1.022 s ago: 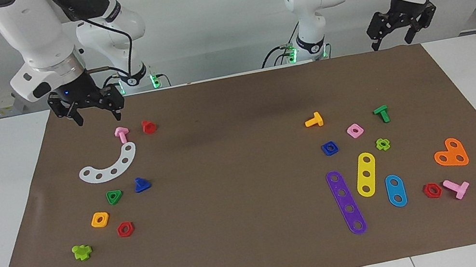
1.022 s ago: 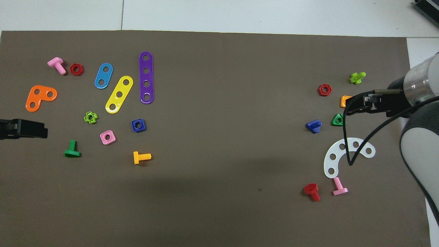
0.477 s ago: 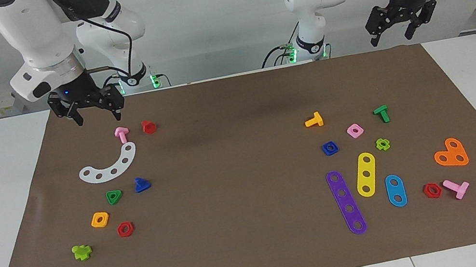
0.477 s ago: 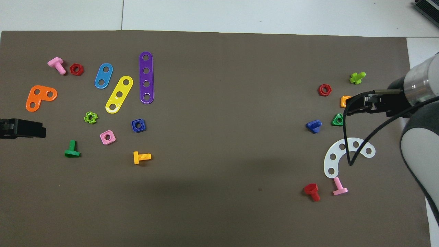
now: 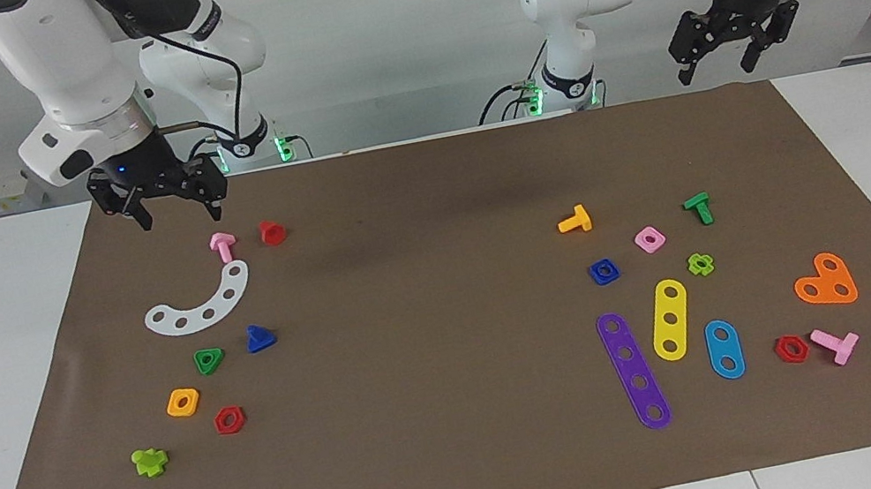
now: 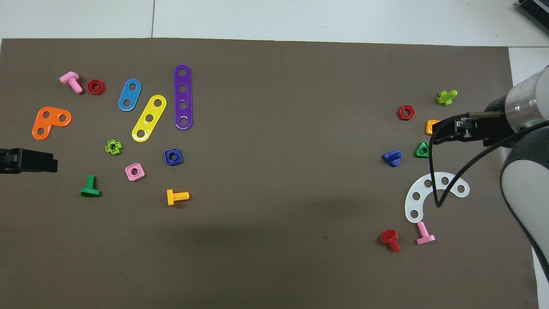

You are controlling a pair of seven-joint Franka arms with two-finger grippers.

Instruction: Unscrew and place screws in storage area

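Note:
The dark-blue bolt with a triangular head (image 5: 260, 338) lies loose on the brown mat (image 5: 466, 418) at the right arm's end, beside a green triangular nut (image 5: 209, 360). It also shows in the overhead view (image 6: 393, 157). My right gripper (image 5: 173, 205) hangs open and empty in the air over the same end of the mat, apart from the bolt; its tips show in the overhead view (image 6: 436, 132). My left gripper (image 5: 715, 61) waits open and empty, raised over the mat's edge at the left arm's end; its tips show in the overhead view (image 6: 51, 160).
Around the bolt lie a white arc plate (image 5: 218, 305), a pink bolt (image 5: 223, 246), a red bolt (image 5: 272, 232) and several nuts. At the left arm's end lie a dark-blue square nut (image 5: 603, 272), coloured strips (image 5: 633, 371), an orange plate (image 5: 826, 281) and more bolts.
My left gripper has risen a little and drawn back slightly toward the mat's edge. The right arm and the parts have not moved.

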